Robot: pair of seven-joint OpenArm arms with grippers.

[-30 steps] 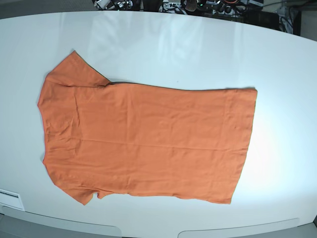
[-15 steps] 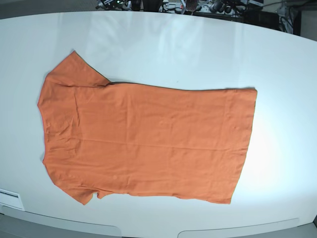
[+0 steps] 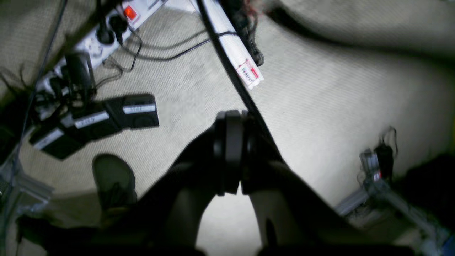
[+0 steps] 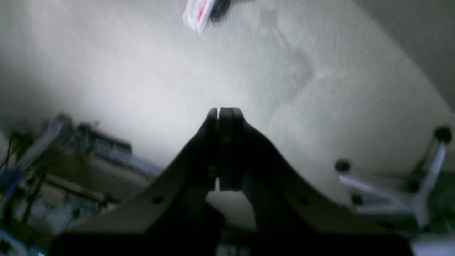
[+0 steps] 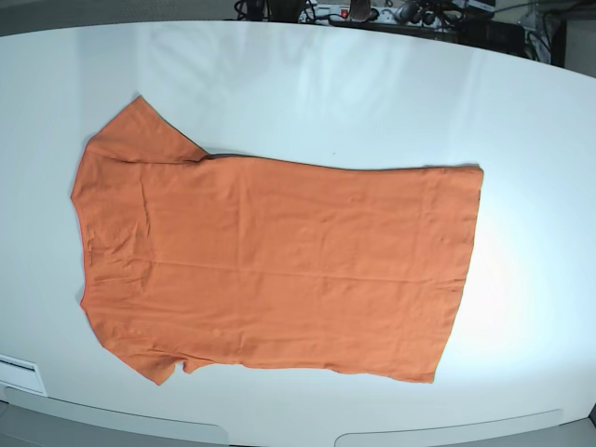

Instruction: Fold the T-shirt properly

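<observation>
The orange T-shirt (image 5: 270, 256) lies spread flat on the white table (image 5: 372, 102) in the base view, neckline side to the left, hem to the right, both short sleeves out. Neither gripper shows in the base view. My left gripper (image 3: 229, 156) is shut and empty; its wrist view shows carpet floor with things lying on it. My right gripper (image 4: 222, 149) is shut and empty, also over carpet. The T-shirt does not show in either wrist view.
A power strip (image 3: 106, 28) with cables and black adapters (image 3: 99, 121) lie on the floor in the left wrist view. A chair base (image 4: 408, 185) shows in the right wrist view. Cables line the table's far edge (image 5: 372, 14).
The T-shirt has not moved. The dark clutter at the table's far edge shows less than before.
</observation>
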